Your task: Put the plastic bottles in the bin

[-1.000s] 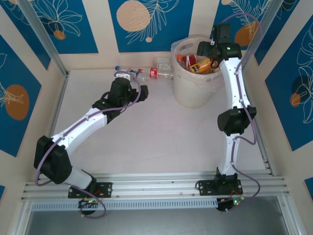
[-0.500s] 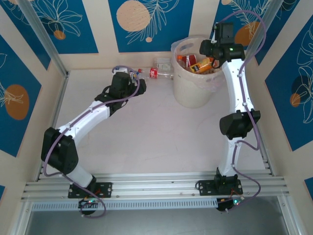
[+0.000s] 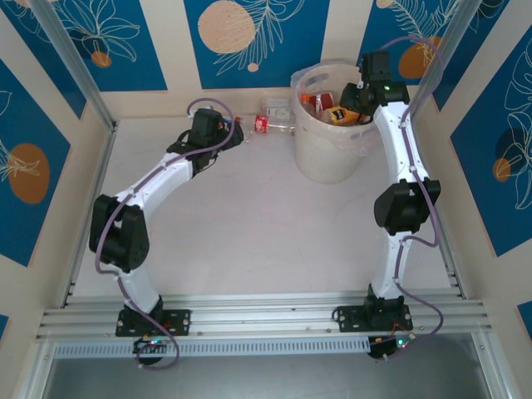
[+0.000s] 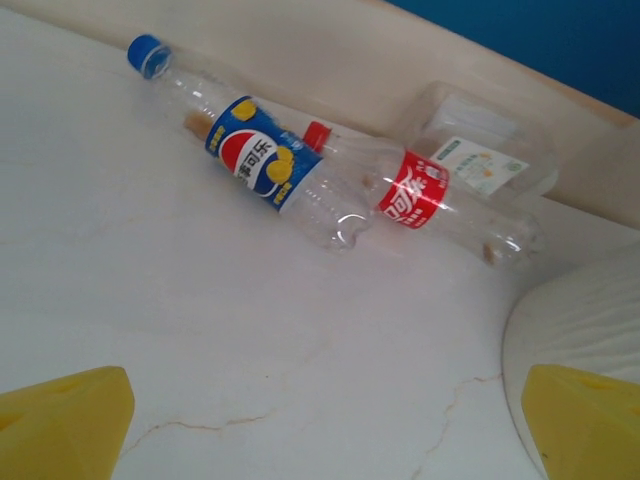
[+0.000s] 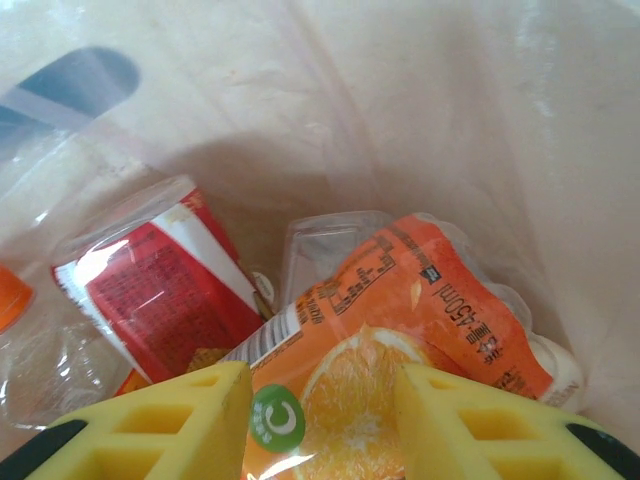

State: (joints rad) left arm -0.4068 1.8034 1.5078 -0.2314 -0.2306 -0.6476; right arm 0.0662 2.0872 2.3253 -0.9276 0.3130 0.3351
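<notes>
Left gripper [image 4: 325,425] held wide, empty, short of blue-labelled bottle [image 4: 255,165], lying against red-labelled bottle [image 4: 420,190] at back wall; to be taken across the label, neighbour undisturbed. Right gripper [image 5: 320,385] part-spread, empty, inside bin [image 3: 324,154].

The pale off-white counter [image 3: 249,224], veined with faint hairline cracks, carries a small cluster along its upper edge in the overhead view. A clear plastic bottle with a red label and red cap [image 3: 270,125] lies on its side there, and a clear plastic box with a white label [image 3: 278,108] sits just above it against the wall. In the left wrist view, a clear plastic bottle with a blue label and blue cap [image 4: 250,160] lies at upper left, close against the red-labelled one. To the right of them in the overhead view stands a large round cream-white bucket [image 3: 328,154].
</notes>
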